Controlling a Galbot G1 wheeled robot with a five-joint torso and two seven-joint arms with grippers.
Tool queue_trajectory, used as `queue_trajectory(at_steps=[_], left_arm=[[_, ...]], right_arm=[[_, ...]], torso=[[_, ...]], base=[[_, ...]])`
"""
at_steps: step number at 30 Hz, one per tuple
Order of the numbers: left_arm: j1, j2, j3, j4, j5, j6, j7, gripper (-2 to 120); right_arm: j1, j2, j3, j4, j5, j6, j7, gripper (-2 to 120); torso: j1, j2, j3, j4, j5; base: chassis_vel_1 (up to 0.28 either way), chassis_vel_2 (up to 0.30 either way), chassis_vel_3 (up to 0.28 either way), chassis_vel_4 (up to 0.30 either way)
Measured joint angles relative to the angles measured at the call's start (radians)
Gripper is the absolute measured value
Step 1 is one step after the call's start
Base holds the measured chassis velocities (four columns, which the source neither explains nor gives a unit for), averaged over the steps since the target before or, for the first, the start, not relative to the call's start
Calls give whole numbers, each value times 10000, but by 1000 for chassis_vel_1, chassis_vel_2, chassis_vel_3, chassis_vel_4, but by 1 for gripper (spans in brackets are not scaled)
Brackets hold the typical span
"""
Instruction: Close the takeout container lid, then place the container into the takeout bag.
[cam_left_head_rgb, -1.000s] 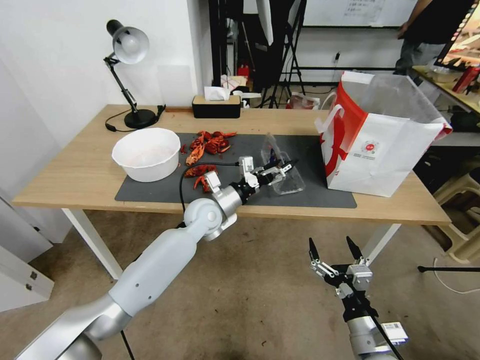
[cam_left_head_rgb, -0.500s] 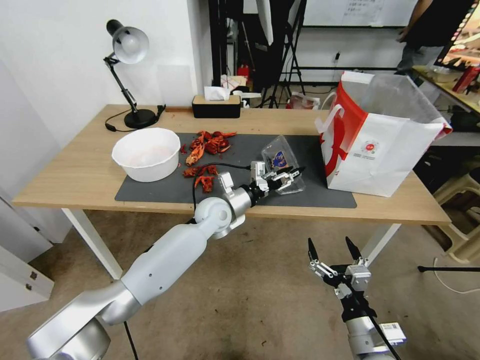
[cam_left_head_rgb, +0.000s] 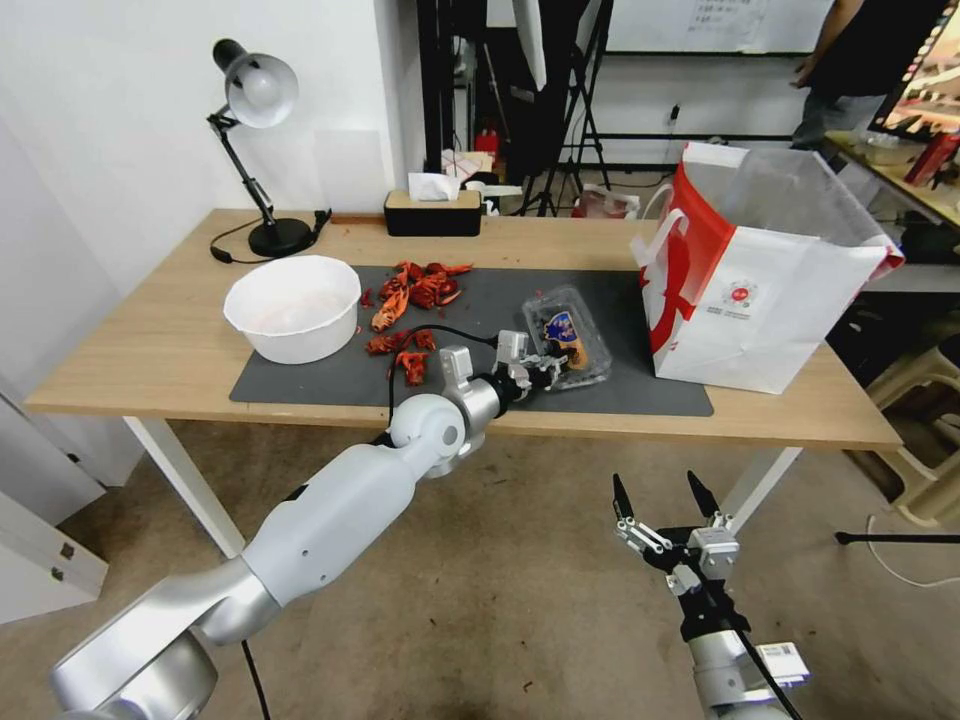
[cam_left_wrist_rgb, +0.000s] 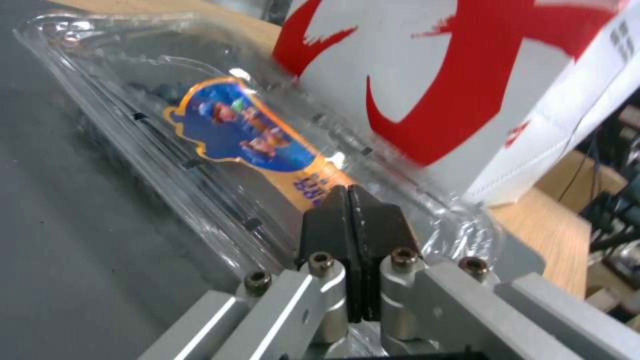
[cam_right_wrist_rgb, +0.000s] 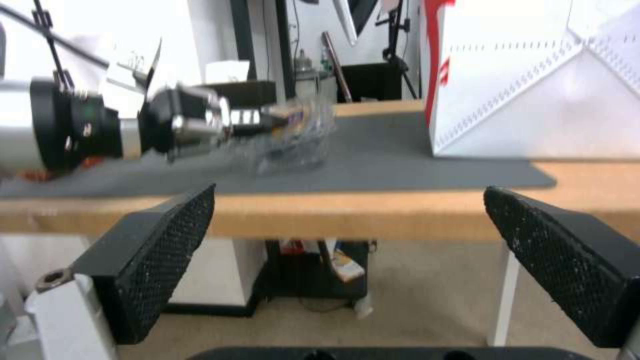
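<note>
The container (cam_left_head_rgb: 568, 345) lies on the grey mat (cam_left_head_rgb: 330, 385), just left of the takeout bag (cam_left_head_rgb: 760, 290). Its takeout container lid (cam_left_wrist_rgb: 233, 125), clear with a blue and orange label, is folded down over the base. My left gripper (cam_left_head_rgb: 540, 372) is shut, its fingertips (cam_left_wrist_rgb: 350, 220) resting on the lid's near edge. In the left wrist view the bag (cam_left_wrist_rgb: 467, 75) stands right behind the box. My right gripper (cam_left_head_rgb: 655, 500) hangs open below the table's front edge, with nothing between its pads (cam_right_wrist_rgb: 167, 235). From there the container (cam_right_wrist_rgb: 300, 135) and bag (cam_right_wrist_rgb: 533, 85) show above it.
A round white bowl (cam_left_head_rgb: 295, 305) sits on the mat's left end, with red crayfish shells (cam_left_head_rgb: 415, 290) scattered beside it. A desk lamp (cam_left_head_rgb: 255, 150) and a tissue box (cam_left_head_rgb: 432, 212) stand at the table's back. The bag's mouth is open upward.
The lid has swung from upright down onto the container. My left gripper followed it down and its fingers came together. The right arm has barely moved.
</note>
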Motion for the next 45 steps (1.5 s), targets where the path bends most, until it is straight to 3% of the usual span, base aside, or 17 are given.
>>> queue_trajectory(at_steps=[6,10,15,16,20,22,24,35,45], left_arm=[[-101,81,148,-84,204,63,-70,0],[-122,106,195,-88,227,65,-87,0],[-122,165,198,-89,226,61,-91,0],[-122,165,198,-89,226,61,-91,0],[-122,237,191,-145,154,56,-107,0],[-123,246,187,-149,147,56,-108,0],[-123,289,177,-170,99,56,-111,0],[-170,328,139,-91,-9,41,-130,0],[-252,213,242,29,-14,11,-108,0]], right_arm=[[240,-275,359,411,990,-530,-180,100],[586,-593,698,726,2356,-1095,-360,100],[1557,-1265,1157,1100,5433,-2246,-433,100],[1557,-1265,1157,1100,5433,-2246,-433,100],[3144,-1878,1103,1069,8738,-3237,398,100],[3362,-1936,1058,1005,9058,-3364,506,100],[4441,-2164,770,614,10269,-4075,1006,100],[7289,-2920,-752,-806,11043,-6213,1508,100],[8891,-3277,-1920,-1798,10428,-7446,1750,100]], torso=[[0,2,0,0,1],[0,2,0,0,1],[0,2,-1,0,2],[0,2,-1,0,2],[1,2,0,2,-1],[1,2,0,0,0],[1,2,0,-1,1],[1,1,1,1,-1],[1,1,0,-1,1]], base=[[0,0,0,0],[0,0,0,0],[0,0,0,0],[0,0,0,0],[0,0,0,0],[0,0,0,0],[0,0,0,0],[0,0,0,0],[0,0,0,0]])
